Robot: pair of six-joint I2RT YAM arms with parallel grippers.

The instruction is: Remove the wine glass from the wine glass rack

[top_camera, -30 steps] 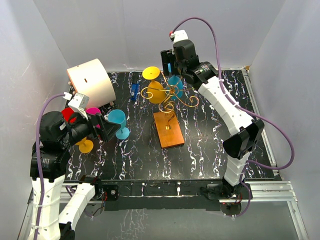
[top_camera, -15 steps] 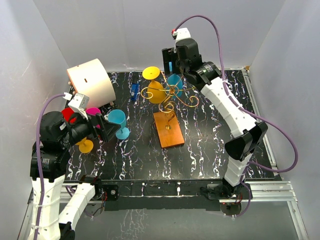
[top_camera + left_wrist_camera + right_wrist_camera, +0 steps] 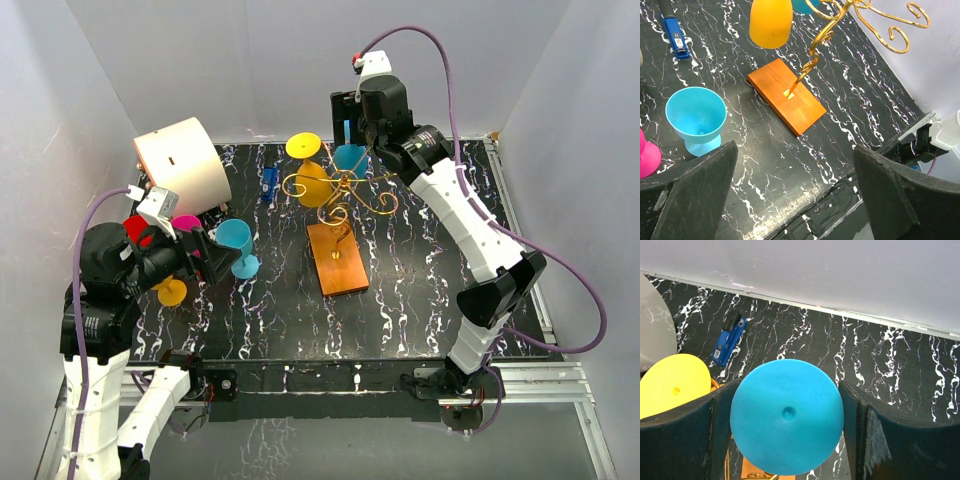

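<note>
The wine glass rack (image 3: 340,195) is gold scrolled wire on an orange-brown wooden base (image 3: 337,258), mid-table; it also shows in the left wrist view (image 3: 786,95). My right gripper (image 3: 350,122) is above the rack's back side, shut on the round foot of an upside-down blue wine glass (image 3: 786,422), whose bowl (image 3: 350,160) hangs at the rack's top. A yellow wine glass (image 3: 312,183) hangs upside down on the rack's left arm, and its bowl shows in the left wrist view (image 3: 771,22). My left gripper (image 3: 215,255) is open and empty at the table's left.
A cyan glass (image 3: 237,245) stands upright beside my left gripper, with pink (image 3: 188,225), red (image 3: 138,228) and yellow (image 3: 172,290) glasses near it. A white cylinder (image 3: 182,165) lies at the back left. A blue stapler (image 3: 268,183) lies left of the rack.
My right arm has risen and shifted slightly right, carrying the blue wine glass upward so its stem now shows. The left arm has not moved.
</note>
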